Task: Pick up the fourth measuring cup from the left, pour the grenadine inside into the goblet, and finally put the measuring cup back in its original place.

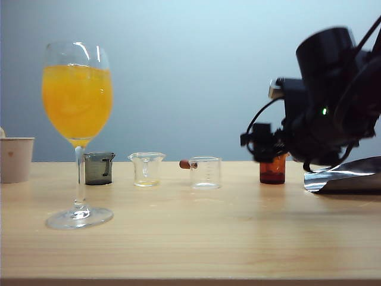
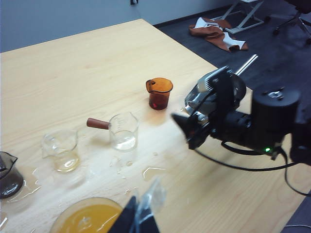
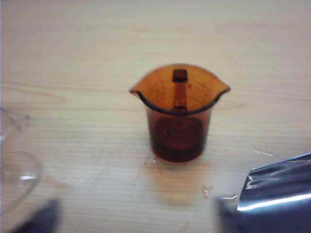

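Closing in on the amber measuring cup (image 3: 179,116), the right gripper (image 2: 190,130) hovers just beside it at the right end of the row, and that puts the task at the approach, before any pickup. The cup stands upright on the wooden table (image 1: 190,244), untouched, fourth along after the smoky grey cup (image 1: 99,168) and two clear cups (image 1: 146,169). A shallow pool of dark red grenadine (image 3: 177,145) sits in its bottom. In the right wrist view the fingers (image 3: 272,194) stand either side of the frame with the cup between and beyond them, so the claw reads as spread apart and empty. The left gripper (image 2: 141,213) hangs above the goblet (image 1: 77,128), which is well apart at the left end and already holds orange liquid; that claw is closed and empty. Next, by the look of it, the right claw must ease forward around the cup's body and clamp squarely, keeping it level so nothing spills. Faint graduation lines show on one clear cup (image 1: 206,173), but no writing or brand is legible anywhere.
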